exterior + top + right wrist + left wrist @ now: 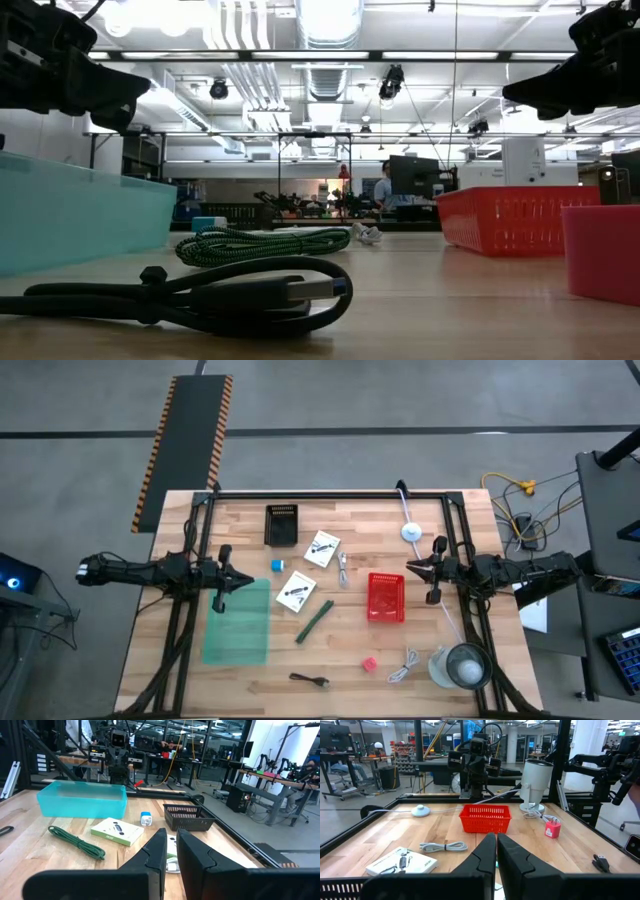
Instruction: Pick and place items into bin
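The items lie loose on the wooden table: a blue cube point(276, 566), two white packets point(322, 548) point(296, 591), a bundled green cable point(314, 621), a red cube point(369, 662), a black cable point(310, 680) and two white cables point(343, 568) point(403, 666). A teal bin point(238, 622) stands at the left. My left gripper point(236, 577) hangs shut above the table's left side, past the bin's far end. My right gripper point(410, 568) hangs shut at the right, just beyond a red basket point(386, 597). Both point level toward the middle and hold nothing.
A black basket point(281, 525) stands at the far middle. A white lamp with a round shade stands near the front right corner. A white puck point(411, 531) with a cord lies at the far right. Black frame rails point(330, 494) run along the far and side edges.
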